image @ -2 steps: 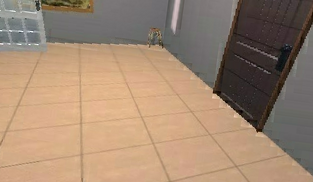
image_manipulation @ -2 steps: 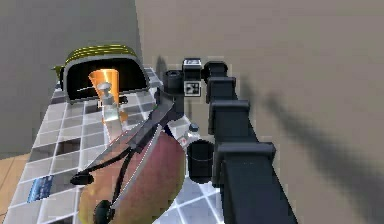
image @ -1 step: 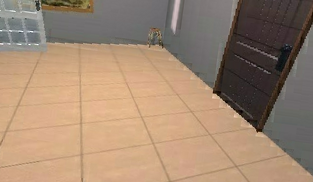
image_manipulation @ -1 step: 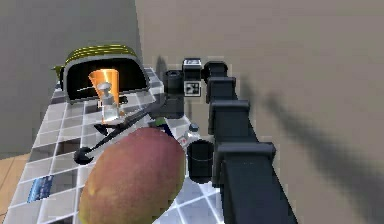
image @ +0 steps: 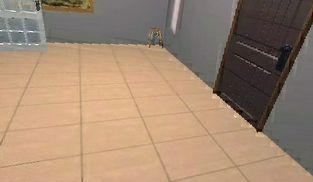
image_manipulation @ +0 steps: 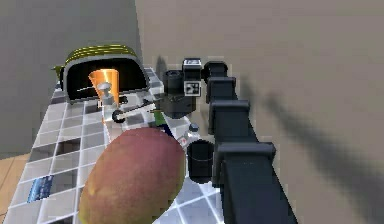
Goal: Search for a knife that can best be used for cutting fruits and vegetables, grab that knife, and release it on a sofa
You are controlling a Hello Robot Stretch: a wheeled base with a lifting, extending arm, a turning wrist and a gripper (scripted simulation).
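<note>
- Since small things lie on the counter right behind my gripper [image_manipulation: 128, 110], I can't tell whether it holds anything; fingers reach toward the toaster's front.
- Grey sliver [image_manipulation: 108, 95] sits just beside the fingers, in front of the toaster [image_manipulation: 95, 65]. Maybe the knife, too small to say for sure.
- Risk: lifting w/o a sure hold, the sliver could slip & drop back on the tiles or behind the toaster; thin smooth metal gives little to grip.
- Risk: my arm [image_manipulation: 235, 140] runs close by a dark cup [image_manipulation: 200, 158] & a small shaker [image_manipulation: 192, 130]; pulling back could knock them over.
- Risk: the big round fruit [image_manipulation: 135, 180] near the counter edge would prob. roll if bumped.
- Materials: toaster is shiny black w/ gold top, rounded; counter [image_manipulation: 60, 150] is glossy grey-white check tile; fruit has smooth red-to-green skin.
- Farther out: matte tan floor tiles [image: 91, 111], dark plank door [image: 260, 57], white glass-paned door [image: 14, 5].
</note>
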